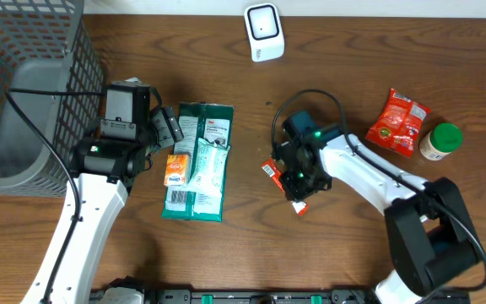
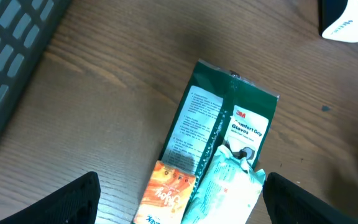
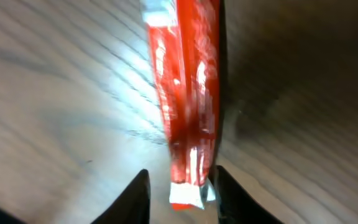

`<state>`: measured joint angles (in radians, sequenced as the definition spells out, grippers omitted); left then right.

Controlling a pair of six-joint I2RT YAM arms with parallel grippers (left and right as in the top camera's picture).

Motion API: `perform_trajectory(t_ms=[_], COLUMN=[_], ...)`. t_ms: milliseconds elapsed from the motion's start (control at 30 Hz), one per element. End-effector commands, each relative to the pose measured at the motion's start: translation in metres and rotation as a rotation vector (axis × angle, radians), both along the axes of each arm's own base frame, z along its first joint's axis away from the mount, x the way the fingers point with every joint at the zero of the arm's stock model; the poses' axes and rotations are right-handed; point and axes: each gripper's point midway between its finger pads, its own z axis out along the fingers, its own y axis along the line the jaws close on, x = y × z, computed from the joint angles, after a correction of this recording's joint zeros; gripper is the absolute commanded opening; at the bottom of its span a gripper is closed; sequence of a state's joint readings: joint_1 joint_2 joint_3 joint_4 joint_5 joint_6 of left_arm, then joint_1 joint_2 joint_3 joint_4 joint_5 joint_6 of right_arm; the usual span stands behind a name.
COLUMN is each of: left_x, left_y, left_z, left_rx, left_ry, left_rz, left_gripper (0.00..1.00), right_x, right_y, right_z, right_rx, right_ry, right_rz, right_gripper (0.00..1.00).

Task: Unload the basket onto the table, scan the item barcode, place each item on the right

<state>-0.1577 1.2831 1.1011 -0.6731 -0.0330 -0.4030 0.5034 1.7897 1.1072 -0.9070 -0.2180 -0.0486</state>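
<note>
A slim red packet (image 1: 270,169) with white ends lies on the wooden table under my right gripper (image 1: 299,181). In the right wrist view the red packet (image 3: 188,74) runs between the fingers of the right gripper (image 3: 181,177). The jaws stand partly open, with the right finger against the packet and a gap at the left one. My left gripper (image 2: 182,180) hangs wide open and holds nothing, above an orange packet (image 2: 166,196) and a pale teal pouch (image 2: 225,186). The white scanner (image 1: 264,32) stands at the back of the table.
A green gloves pack (image 1: 205,122) lies under the orange packet (image 1: 175,169) and the teal pouch (image 1: 207,169). A grey plastic basket (image 1: 24,93) fills the far left. A red snack bag (image 1: 397,122) and a green-lidded jar (image 1: 441,141) sit at the right.
</note>
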Motion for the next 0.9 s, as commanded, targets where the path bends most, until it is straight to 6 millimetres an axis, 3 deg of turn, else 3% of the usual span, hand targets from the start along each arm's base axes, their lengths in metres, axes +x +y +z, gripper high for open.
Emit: perform_trajectory(t_ms=[0,133,367,500,867], left_x=[0.001,0.001,0.001,0.001,0.001], left_y=[0.003,0.003,0.003,0.003,0.003], left_z=[0.0,0.0,0.0,0.0,0.0], left_rx=[0.013,0.013,0.013,0.013,0.013], left_ry=[-0.001,-0.001,-0.001,-0.001,-0.001], left_rz=[0.003,0.003,0.003,0.003,0.003], left_gripper=[0.84,0.85,0.85,0.84,0.84], right_x=[0.011,0.001,-0.023,-0.021,-0.017], right_y=[0.012,0.007,0.01,-0.002,0.004], right_z=[0.035,0.036,0.014,0.006,-0.002], right_rx=[0.045,0.008,-0.019,-0.12,-0.096], right_ry=[-0.102,-0.081,-0.048,-0.095,-0.12], right_rz=[0.026,0.04,0.09,0.066,0.047], right_gripper=[0.34,0.34,0.29,0.27,0.29])
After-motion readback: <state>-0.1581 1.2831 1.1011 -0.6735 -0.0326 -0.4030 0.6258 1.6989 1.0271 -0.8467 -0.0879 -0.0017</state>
